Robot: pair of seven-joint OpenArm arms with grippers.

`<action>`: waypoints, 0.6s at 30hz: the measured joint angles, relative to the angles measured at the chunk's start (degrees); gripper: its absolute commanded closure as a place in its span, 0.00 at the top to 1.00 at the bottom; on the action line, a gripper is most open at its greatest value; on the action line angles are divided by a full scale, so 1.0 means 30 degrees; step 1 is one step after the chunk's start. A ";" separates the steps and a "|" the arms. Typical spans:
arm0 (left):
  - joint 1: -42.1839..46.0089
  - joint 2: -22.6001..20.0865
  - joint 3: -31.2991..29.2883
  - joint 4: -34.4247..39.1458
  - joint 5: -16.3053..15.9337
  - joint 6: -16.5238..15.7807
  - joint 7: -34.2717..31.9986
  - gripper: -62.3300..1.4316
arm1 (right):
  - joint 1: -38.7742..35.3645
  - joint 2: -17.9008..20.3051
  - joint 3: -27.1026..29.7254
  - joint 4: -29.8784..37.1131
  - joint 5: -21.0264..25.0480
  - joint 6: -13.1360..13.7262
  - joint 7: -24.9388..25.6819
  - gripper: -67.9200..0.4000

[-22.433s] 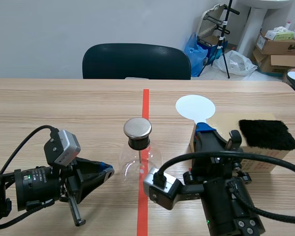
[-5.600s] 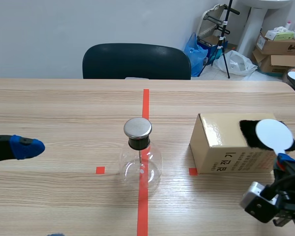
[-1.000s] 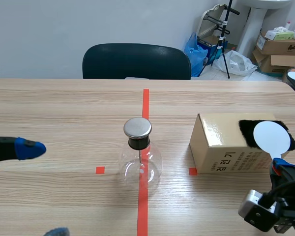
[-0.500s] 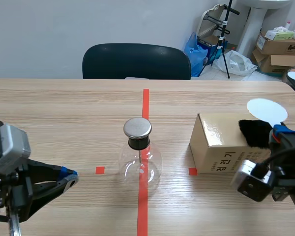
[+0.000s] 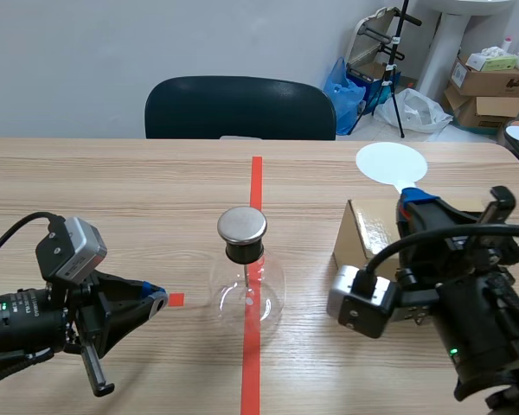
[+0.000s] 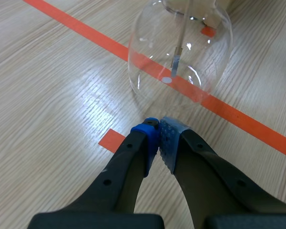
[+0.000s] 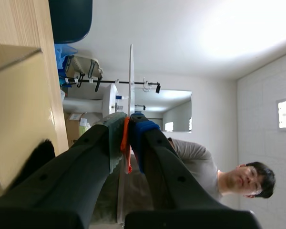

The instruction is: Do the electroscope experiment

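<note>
Glass electroscope flask (image 5: 246, 290) is standing mid-desk on the red tape line (image 5: 256, 177), with its metal cap (image 5: 242, 225) on top and nothing touching it. Right pincer (image 5: 413, 197) is clamping the orange handle (image 7: 126, 143) of the white disc (image 5: 391, 162), holding it raised above the cardboard box (image 5: 363, 235). Black fur (image 7: 35, 160) is lying on the box top under it, going by the right wrist view. Left pincer (image 5: 156, 300) is sitting closed on nothing, low over the desk (image 5: 112, 199), tips several cm left of the flask's base. Judging progress: the disc is in hand and off the fur, so pickup looks done, and bringing it to the cap and watching inside the flask is looking like what's left. Room: bare desk is lying between box and flask and the air above the cap is open. The right arm is crowding the box's near edge, and the left tips are leaving a clear gap to the glass.
</note>
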 measured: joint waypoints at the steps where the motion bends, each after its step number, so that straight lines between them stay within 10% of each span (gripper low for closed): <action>1: -0.0117 -0.0007 0.0051 -0.0153 0.0022 -0.0095 -0.0270 0.08 | 0.0058 0.0029 -0.0291 0.0000 -0.0160 0.0000 -0.0160 0.02; 18: -0.1246 0.1122 0.1027 -0.1734 0.2601 -0.0495 -0.2441 0.08 | 0.0415 0.0240 -0.3665 -0.0007 -0.1195 0.0925 -0.1843 0.02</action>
